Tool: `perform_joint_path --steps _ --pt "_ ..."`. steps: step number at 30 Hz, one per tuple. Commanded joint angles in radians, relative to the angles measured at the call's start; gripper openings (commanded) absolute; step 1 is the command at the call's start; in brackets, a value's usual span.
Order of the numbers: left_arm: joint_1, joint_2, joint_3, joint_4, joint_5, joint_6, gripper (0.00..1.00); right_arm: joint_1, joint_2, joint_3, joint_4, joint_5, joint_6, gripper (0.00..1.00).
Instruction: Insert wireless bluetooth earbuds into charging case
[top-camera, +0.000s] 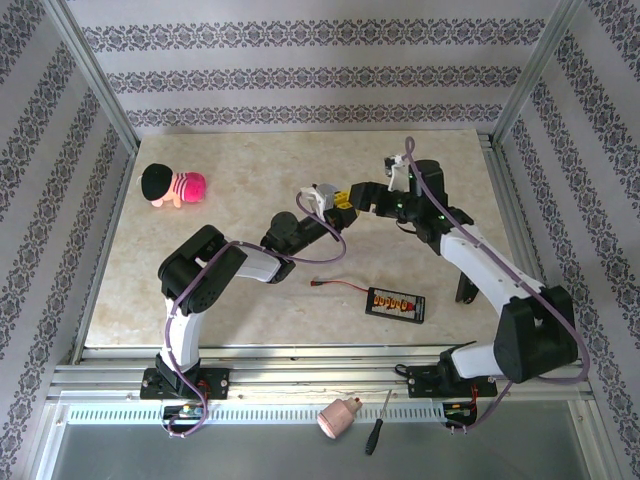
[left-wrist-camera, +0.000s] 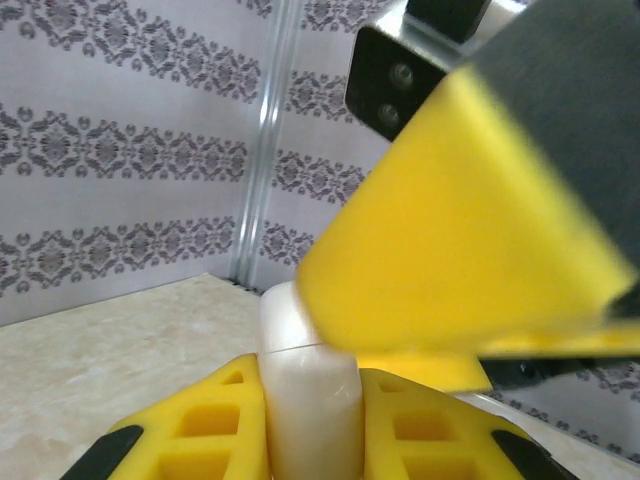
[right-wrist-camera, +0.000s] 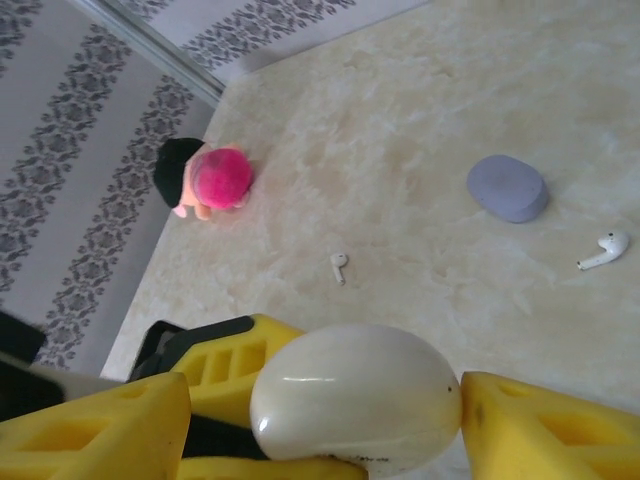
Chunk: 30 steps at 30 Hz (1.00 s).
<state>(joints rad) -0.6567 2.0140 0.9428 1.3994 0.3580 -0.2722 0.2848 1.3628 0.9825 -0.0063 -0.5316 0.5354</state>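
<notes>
Left wrist view: a blurred yellow finger (left-wrist-camera: 460, 220) hides the upper right background. The white case (left-wrist-camera: 310, 400) is cut off by the bottom edge.

Beige marbled tabletop (top-camera: 260, 170), grey damask-striped wallpaper walls (top-camera: 300, 60), aluminium frame posts (top-camera: 95, 70), even light

white case (right-wrist-camera: 355, 395): glossy smooth plastic
lavender case (right-wrist-camera: 508, 188): matt plastic
earbud (right-wrist-camera: 603, 250): shiny white plastic
table (right-wrist-camera: 420, 130): smooth marble-look, faint sheen
plush toy (right-wrist-camera: 205, 180): fuzzy cloth
left fingers (left-wrist-camera: 185, 420): matt yellow plastic
</notes>
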Motion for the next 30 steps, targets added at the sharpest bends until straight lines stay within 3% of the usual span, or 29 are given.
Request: perform_joint_path --steps 1,5,7,9,15,21,30 --pt "0.024 -0.048 -0.042 0.028 0.136 -0.041 0.10 -0.032 -0.096 -0.038 0.186 -0.152 -0.078 0.71" --pt "0.068 -0.110 -0.082 0.029 0.241 -0.074 0.10 -0.059 -0.155 -0.142 0.393 -0.274 -0.076 0.70" --pt "0.093 -0.139 -0.089 0.029 0.293 -0.105 0.10 -0.067 -0.166 -0.169 0.437 -0.322 -0.074 0.68" --pt "0.110 -0.174 -0.099 0.029 0.340 -0.116 0.00 -0.068 -0.164 -0.179 0.466 -0.388 -0.073 0.67" --pt "0.148 -0.259 -0.120 0.029 0.418 -0.207 0.00 -0.064 -0.136 -0.201 0.618 -0.548 0.001 0.62" --pt "0.150 -0.297 -0.109 0.030 0.482 -0.260 0.01 -0.029 -0.110 -0.185 0.649 -0.606 -0.001 0.57" --pt "0.150 -0.337 -0.099 0.030 0.523 -0.322 0.01 -0.032 -0.083 -0.180 0.649 -0.590 -0.006 0.57"
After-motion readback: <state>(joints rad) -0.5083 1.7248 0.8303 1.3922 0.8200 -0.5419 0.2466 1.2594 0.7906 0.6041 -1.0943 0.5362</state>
